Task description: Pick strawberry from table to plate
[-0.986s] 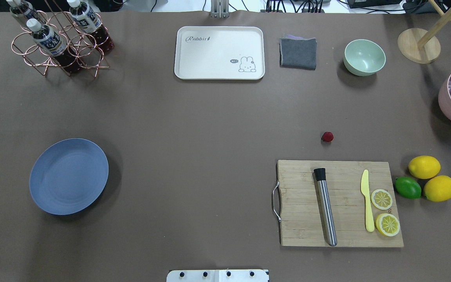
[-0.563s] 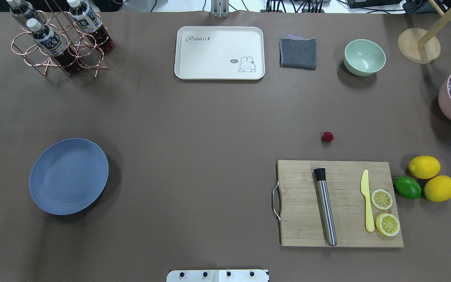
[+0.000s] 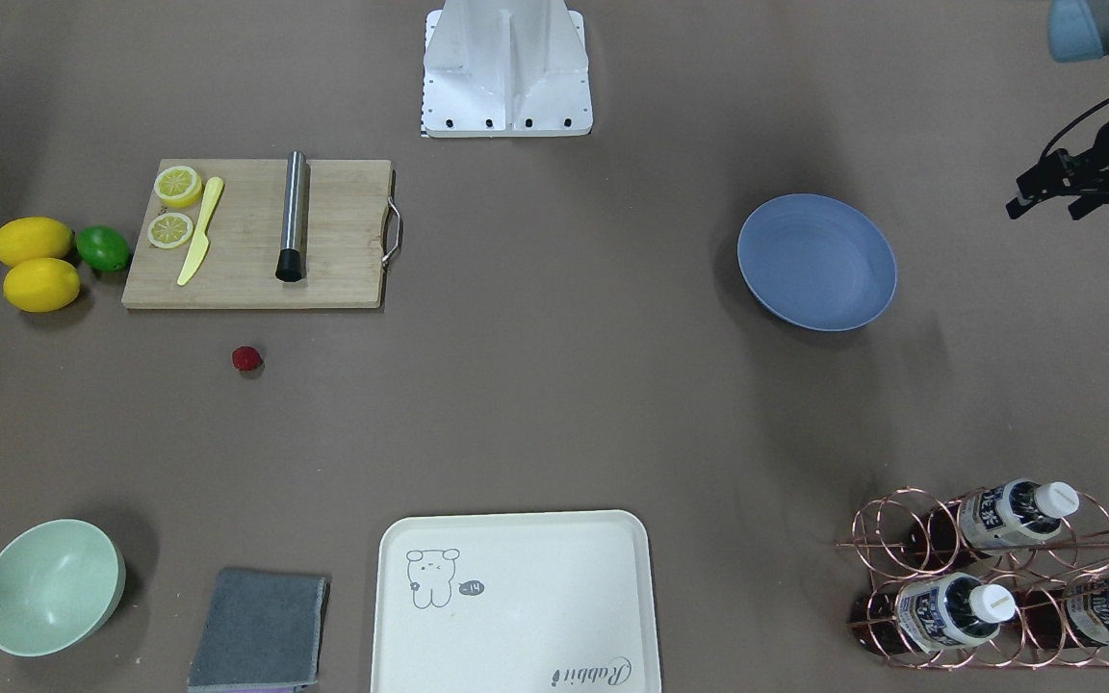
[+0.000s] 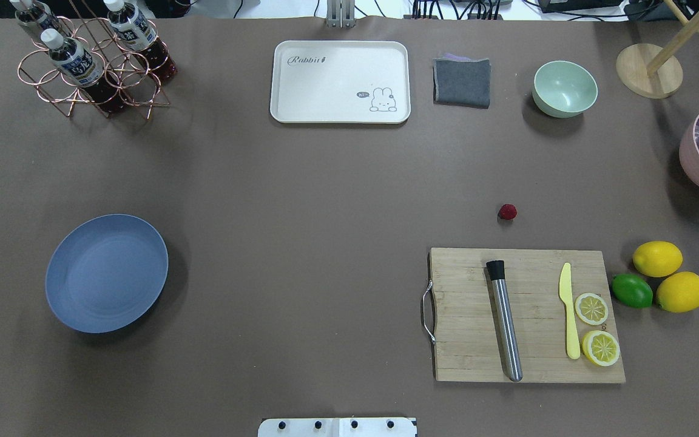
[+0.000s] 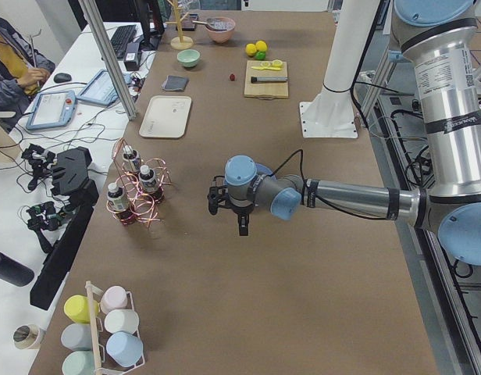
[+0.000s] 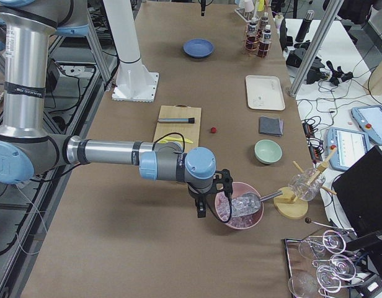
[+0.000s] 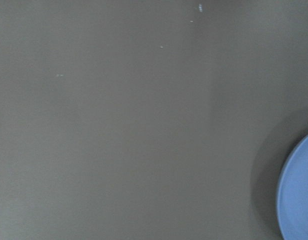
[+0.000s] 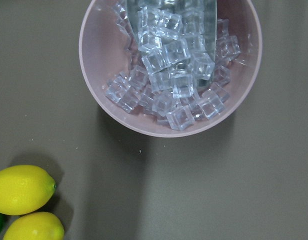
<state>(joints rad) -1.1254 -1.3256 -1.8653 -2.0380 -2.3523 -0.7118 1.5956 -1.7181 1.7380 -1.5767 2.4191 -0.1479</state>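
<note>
The strawberry [image 4: 507, 211] is a tiny dark-red berry lying alone on the table [image 4: 325, 230], just beyond the cutting board; it also shows as the strawberry [image 3: 246, 359]. The blue-grey plate [image 4: 107, 273] sits far off on the left side with nothing in it. My left gripper [image 5: 242, 228] hangs pointing down above the table beyond the plate's outer side; the plate's rim [image 7: 296, 195] shows at the left wrist view's edge. My right gripper [image 6: 201, 213] hovers beside the pink ice bowl [image 8: 169, 65], well away from the strawberry. Both grippers are wide open.
A wooden cutting board [image 4: 465, 315] carries a steel muddler, a yellow knife and lemon slices. Two lemons [image 4: 658, 258] and a lime [image 4: 631, 290] lie to its right. Along the far edge stand a bottle rack [image 4: 91, 60], cream tray [image 4: 340, 82], grey cloth [image 4: 462, 82] and mint bowl [image 4: 565, 89].
</note>
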